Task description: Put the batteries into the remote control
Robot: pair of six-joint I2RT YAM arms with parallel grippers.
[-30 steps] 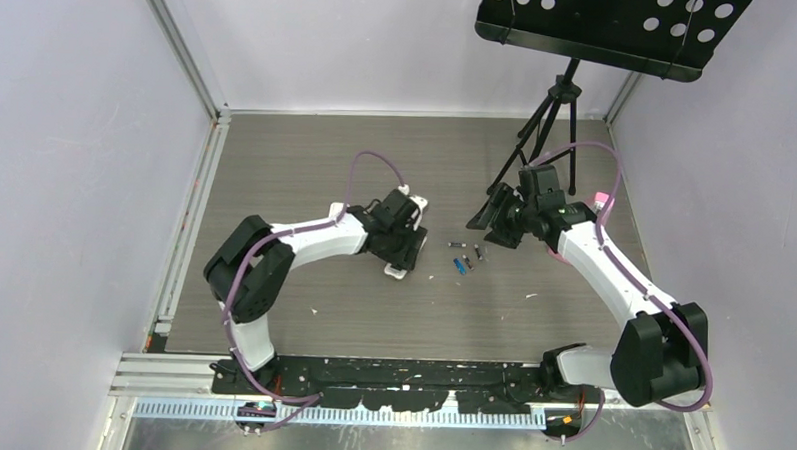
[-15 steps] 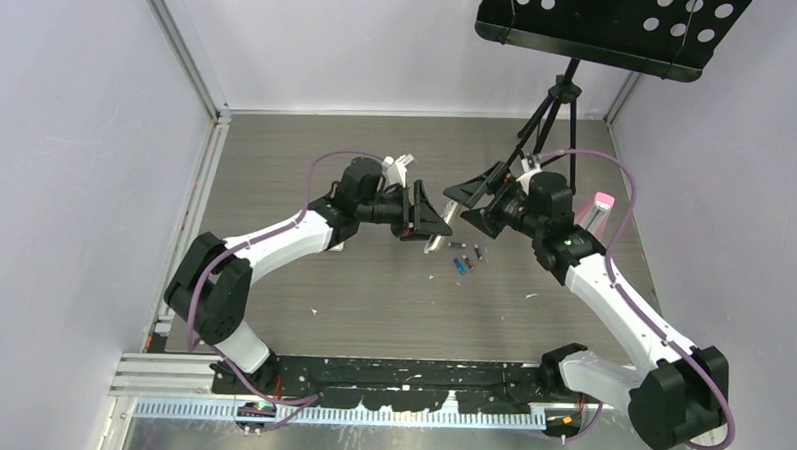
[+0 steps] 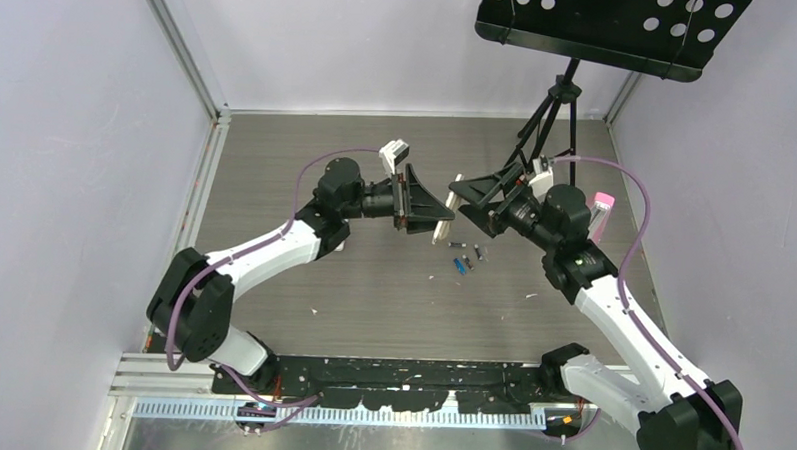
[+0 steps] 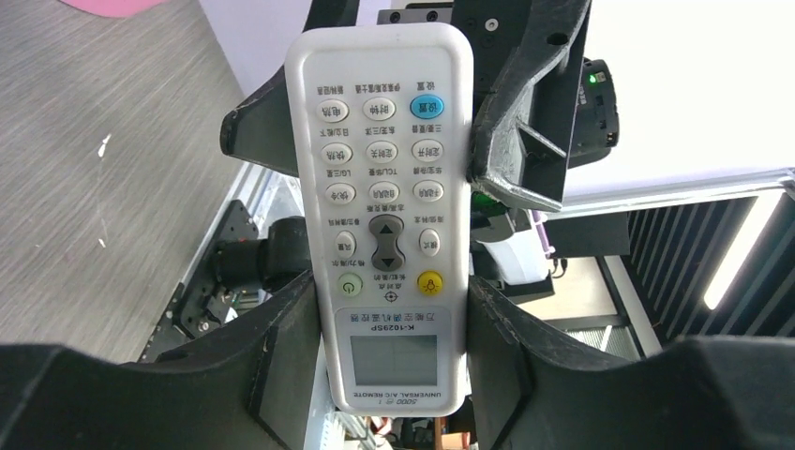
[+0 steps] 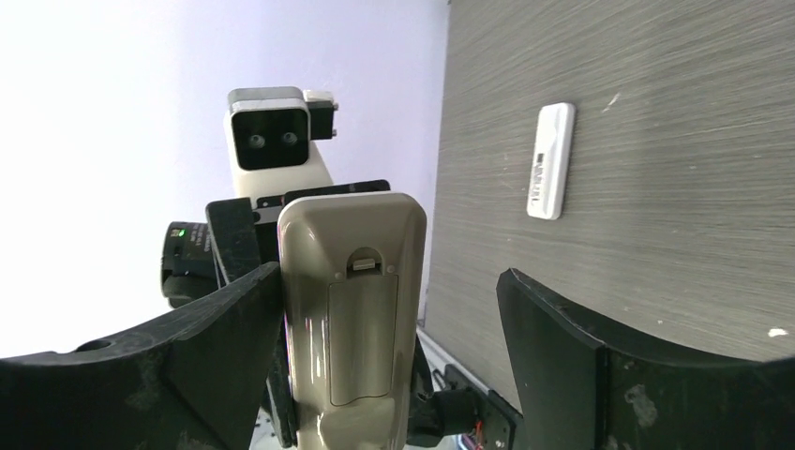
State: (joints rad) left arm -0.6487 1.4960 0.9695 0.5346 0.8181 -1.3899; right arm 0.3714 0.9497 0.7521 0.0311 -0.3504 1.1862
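- Left gripper, seen from above, is raised off the table and clamped on the remote control. We see the remote only edge-on here, as a thin pale strip standing roughly upright. The right gripper faces it tip to tip, jaws spread wide about the strip's far side. The batteries lie loose in a small cluster on the table, just on the near side of the two tools, one of them bluish.
- From the left wrist we see the left gripper pinching the lower part of the remote control by its long edges. Only this view gives us the white button face. It has rows of round keys, one blue and one yellow, a grey rocker pad, and a small display at the held end. The right gripper's fingers stand behind the free end, one on each side.
- From the right wrist we see the right gripper gaping, with the remote control between its fingers. It is close beside one finger and well apart from the other; whether it touches, we cannot tell. Only here do we get the tan-beige back, with a rectangular hatch and a small latch tab. A white bar with a dark label lies on the table beyond.
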